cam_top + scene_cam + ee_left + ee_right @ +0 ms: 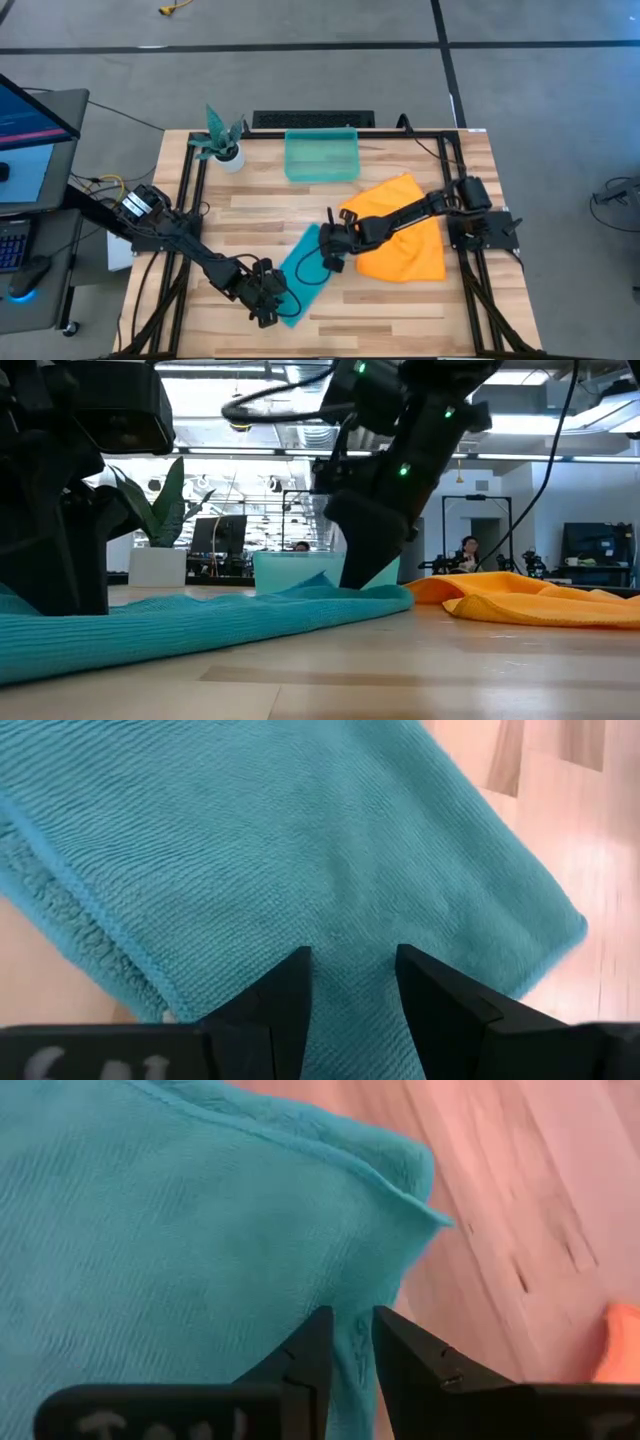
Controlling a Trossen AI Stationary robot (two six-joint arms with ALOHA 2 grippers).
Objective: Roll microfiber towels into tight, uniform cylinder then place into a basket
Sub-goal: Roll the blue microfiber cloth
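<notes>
The teal-blue towel (300,262) lies as a long folded strip on the wooden table, running from the middle toward the near edge. My left gripper (268,303) is down on its near end and my right gripper (333,245) on its far end, the left with its fingers part open, the right with its fingers closed to a narrow gap with cloth in it. The orange-yellow towel (405,245) lies crumpled on the table under my right arm. The teal-green basket (322,157) stands at the far edge. My left gripper (352,982) comes from above, pointing down, with its fingers part open over the towel's top surface (352,952) near its near end; how many layers, if any, are between them, I cannot tell. The cloth around it lies flat on the table. My right gripper (348,1342) comes from above and pinches the towel at its hemmed edge (356,1320), close to the far corner (425,1190). In the low view the cloth rises slightly to the fingers (365,575), and the rest of it lies on the table.
A white pot with a teal plant (225,148) stands at the far left, beside the basket. Black frame rails (190,190) run along the table's left and right sides. Bare wood shows between the towels and the basket and along the near edge.
</notes>
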